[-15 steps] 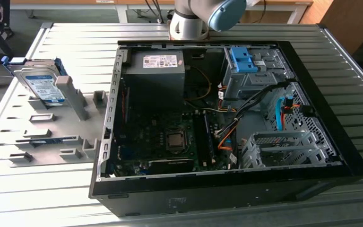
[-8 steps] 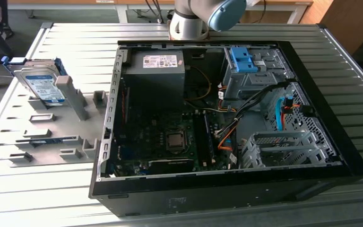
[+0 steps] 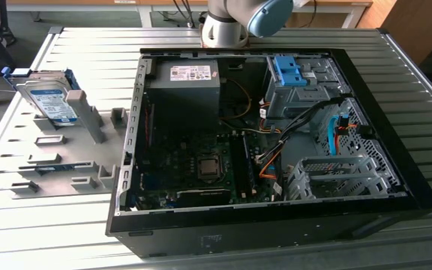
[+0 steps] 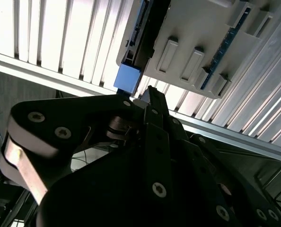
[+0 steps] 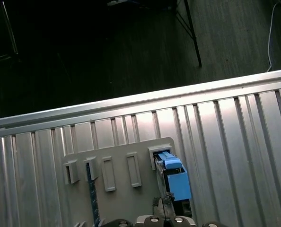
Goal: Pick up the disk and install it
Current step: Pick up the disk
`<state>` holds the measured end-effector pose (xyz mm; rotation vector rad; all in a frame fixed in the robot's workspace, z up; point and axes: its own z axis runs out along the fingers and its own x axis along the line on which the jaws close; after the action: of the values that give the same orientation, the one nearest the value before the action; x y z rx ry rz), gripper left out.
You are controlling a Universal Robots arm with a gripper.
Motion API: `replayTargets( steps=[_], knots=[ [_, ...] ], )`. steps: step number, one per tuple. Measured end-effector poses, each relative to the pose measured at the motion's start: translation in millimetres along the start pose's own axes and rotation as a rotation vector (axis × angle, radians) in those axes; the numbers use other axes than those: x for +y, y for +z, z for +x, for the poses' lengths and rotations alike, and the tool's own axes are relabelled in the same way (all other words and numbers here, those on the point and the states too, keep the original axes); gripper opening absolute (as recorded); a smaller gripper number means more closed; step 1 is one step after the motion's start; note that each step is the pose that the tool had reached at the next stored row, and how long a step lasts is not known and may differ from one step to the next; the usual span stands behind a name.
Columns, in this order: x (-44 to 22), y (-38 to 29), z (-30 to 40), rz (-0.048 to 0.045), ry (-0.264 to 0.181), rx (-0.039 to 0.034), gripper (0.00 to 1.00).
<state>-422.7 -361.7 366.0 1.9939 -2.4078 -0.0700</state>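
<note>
Gripper over upright disk; well apart

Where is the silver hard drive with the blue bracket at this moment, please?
The silver hard drive stands on edge in the grey slotted holder, at the exterior view's left, beside the open black computer case.

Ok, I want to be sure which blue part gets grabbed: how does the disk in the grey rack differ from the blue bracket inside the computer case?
The disk carries a silver drive with a white-and-blue label, while the blue bracket looks bare. The disk stands on edge, leaning, in the grey rack outside the computer case, toward the exterior view's left. The blue bracket sits on the drive cage inside the case. Both have bright blue plastic.
</note>
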Motion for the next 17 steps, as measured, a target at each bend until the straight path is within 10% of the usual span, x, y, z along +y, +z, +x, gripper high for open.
replayTargets(
  steps=[17],
  knots=[
    [0.0, 0.1, 0.0, -0.001, -0.055, 0.0024, 0.11]
  ],
)
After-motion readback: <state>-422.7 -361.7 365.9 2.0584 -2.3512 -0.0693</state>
